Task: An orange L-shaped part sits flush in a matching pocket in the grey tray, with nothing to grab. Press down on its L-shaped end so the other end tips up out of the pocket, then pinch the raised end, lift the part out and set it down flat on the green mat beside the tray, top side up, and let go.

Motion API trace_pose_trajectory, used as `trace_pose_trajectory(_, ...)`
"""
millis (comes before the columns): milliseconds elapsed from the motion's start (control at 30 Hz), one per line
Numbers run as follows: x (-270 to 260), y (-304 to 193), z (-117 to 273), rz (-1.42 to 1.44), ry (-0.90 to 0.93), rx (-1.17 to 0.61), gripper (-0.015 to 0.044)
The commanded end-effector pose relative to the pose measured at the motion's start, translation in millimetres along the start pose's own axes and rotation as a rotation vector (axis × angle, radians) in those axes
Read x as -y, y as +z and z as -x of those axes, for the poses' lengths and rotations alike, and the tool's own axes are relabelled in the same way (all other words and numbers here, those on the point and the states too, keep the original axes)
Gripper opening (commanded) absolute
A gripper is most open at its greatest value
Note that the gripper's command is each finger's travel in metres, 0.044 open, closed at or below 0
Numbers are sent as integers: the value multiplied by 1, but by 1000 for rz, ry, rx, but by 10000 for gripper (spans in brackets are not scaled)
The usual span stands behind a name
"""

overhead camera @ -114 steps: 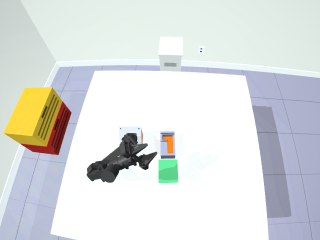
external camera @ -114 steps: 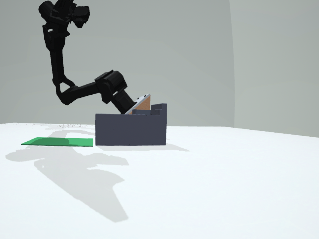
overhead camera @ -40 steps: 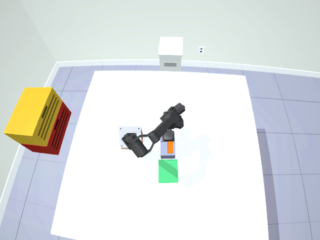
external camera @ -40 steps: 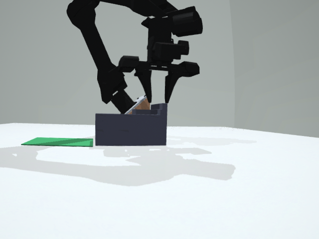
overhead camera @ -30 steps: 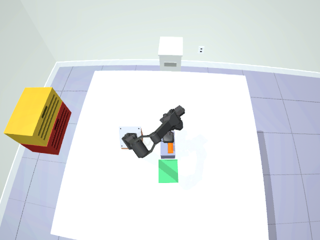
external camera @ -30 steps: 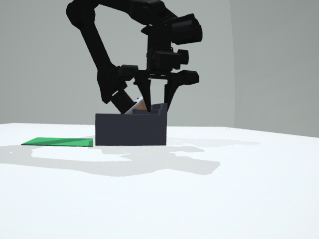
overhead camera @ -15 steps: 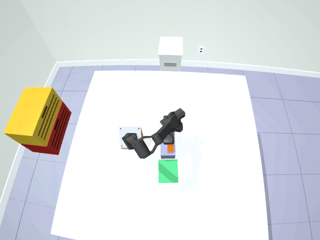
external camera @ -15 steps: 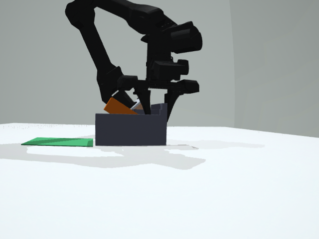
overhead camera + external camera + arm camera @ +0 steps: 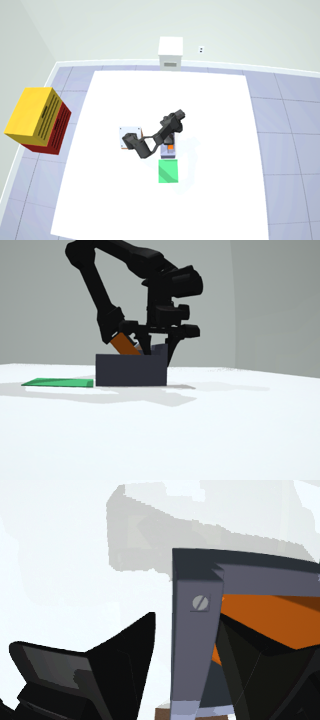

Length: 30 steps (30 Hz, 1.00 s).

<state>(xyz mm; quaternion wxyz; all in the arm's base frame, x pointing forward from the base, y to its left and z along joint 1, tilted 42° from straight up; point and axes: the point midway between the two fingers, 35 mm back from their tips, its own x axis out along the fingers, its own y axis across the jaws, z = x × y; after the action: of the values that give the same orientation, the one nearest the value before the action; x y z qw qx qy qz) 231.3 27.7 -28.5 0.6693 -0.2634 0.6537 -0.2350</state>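
The grey tray [image 9: 168, 155] [image 9: 129, 370] [image 9: 194, 640] stands on the white table. The orange L-shaped part [image 9: 170, 146] [image 9: 124, 344] [image 9: 280, 616] is tilted in its pocket, and in the side view its left end sticks up above the tray rim, towards the mat. My gripper [image 9: 169, 140] [image 9: 158, 357] [image 9: 184, 619] is partly open and holds nothing. It straddles the tray's right end wall, with one finger down inside the pocket on the part's low end and the other outside the tray. The green mat [image 9: 168, 171] [image 9: 59, 382] lies flat beside the tray, apart from the gripper.
The arm's white base plate [image 9: 129, 131] sits left of the tray. A yellow crate [image 9: 31, 113] on a red one [image 9: 60, 129] stands off the table at the left. A white cabinet [image 9: 170, 51] stands at the back wall.
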Motion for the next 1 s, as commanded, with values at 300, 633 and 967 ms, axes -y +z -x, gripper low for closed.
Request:
trace_pose_trajectory(300, 0, 0, 0, 0, 0, 0, 180)
trace_pose_trajectory(633, -10, -1, 12, 4, -7, -3, 180)
trace_pose_trajectory(967, 0, 0, 106, 5, -5, -4, 180)
